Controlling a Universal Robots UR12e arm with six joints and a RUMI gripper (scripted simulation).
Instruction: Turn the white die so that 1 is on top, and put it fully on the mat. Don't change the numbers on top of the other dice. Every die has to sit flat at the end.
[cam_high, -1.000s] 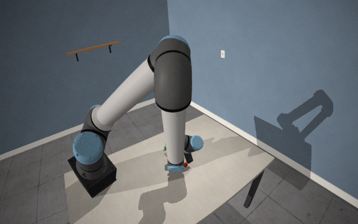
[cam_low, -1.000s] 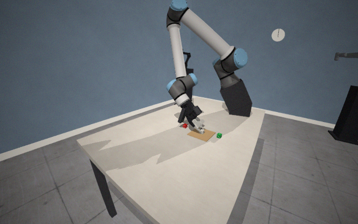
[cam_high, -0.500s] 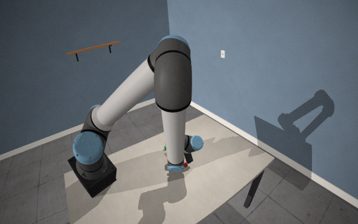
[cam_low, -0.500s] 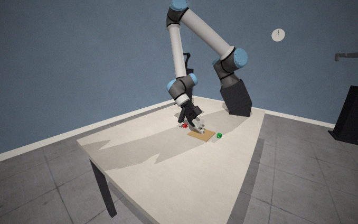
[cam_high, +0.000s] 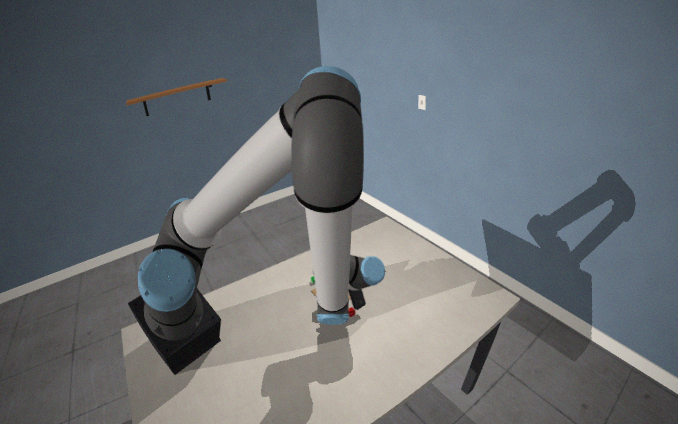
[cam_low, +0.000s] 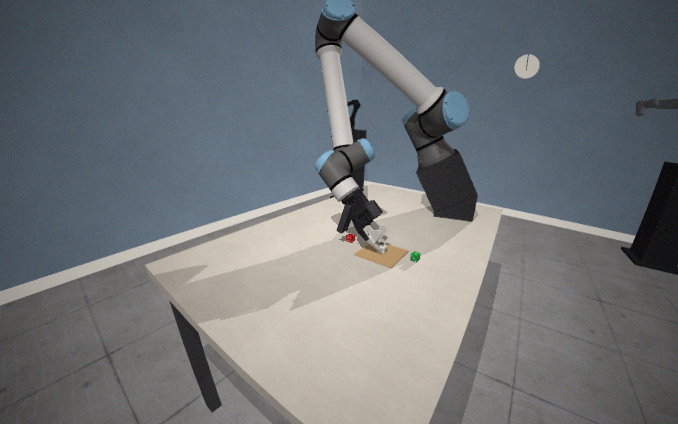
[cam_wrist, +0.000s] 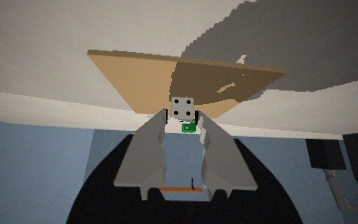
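From the top, my forearm (cam_high: 330, 260) covers the white die, so I cannot read its upper face there. A corner of the mat (cam_high: 314, 292) (cam_low: 367, 256) (cam_wrist: 130, 80) shows beside it, with the red die (cam_high: 351, 312) (cam_low: 350, 238) on one side and the green die (cam_high: 313, 279) (cam_low: 415, 257) (cam_wrist: 188, 127) on the other. I should keep my retreat narrow, since either could be nudged onto another number.

From the exterior, my gripper (cam_low: 382, 249) (cam_wrist: 181, 110) leans in at a slant, fingertips low over the mat. The red die sits near the black linkage, so I would back out along the slant of my fingers rather than sweep sideways.

At the wrist, my fingers stand a little apart, narrowly open, and have hold of nothing. The white die (cam_wrist: 182, 108) is between their tips, over the mat, with its four facing me. That is the side toward the camera, and my tilt keeps me from saying which number is uppermost. I judge this to be the release: part the fingers evenly, let the die settle flat, and draw back before widening much. A dragging pad could tip it, so I would check for the one afterward.
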